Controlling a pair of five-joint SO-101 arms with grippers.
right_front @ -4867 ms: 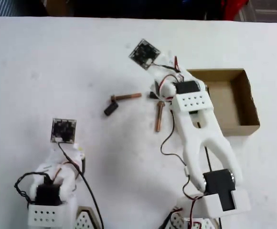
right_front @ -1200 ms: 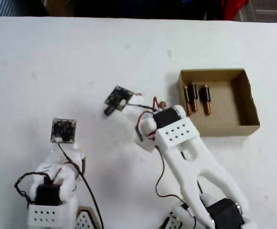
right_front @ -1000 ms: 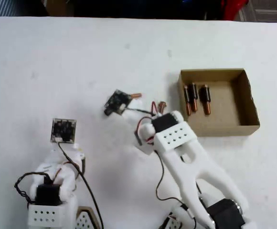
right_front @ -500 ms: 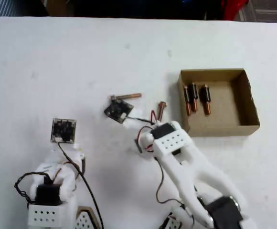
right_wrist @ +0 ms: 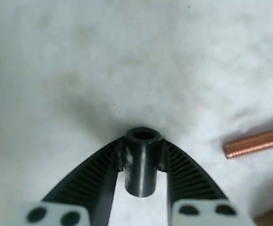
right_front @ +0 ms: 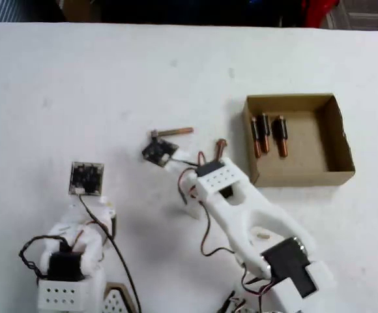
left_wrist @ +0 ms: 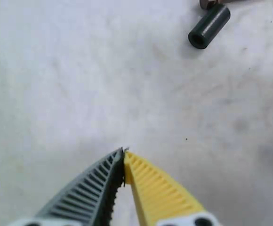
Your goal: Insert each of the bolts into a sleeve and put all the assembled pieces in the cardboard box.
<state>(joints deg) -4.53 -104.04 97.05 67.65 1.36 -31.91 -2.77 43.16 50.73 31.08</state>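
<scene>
Since it left the box [right_front: 343, 138], the right claw [right_wrist: 142, 149] grips 1 sleeve [right_wrist: 140, 175].

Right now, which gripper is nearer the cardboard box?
Right. The right gripper, holding a sleeve, is out on the table, a short way from the cardboard box; the left gripper sits by its own base, much farther off.
</scene>
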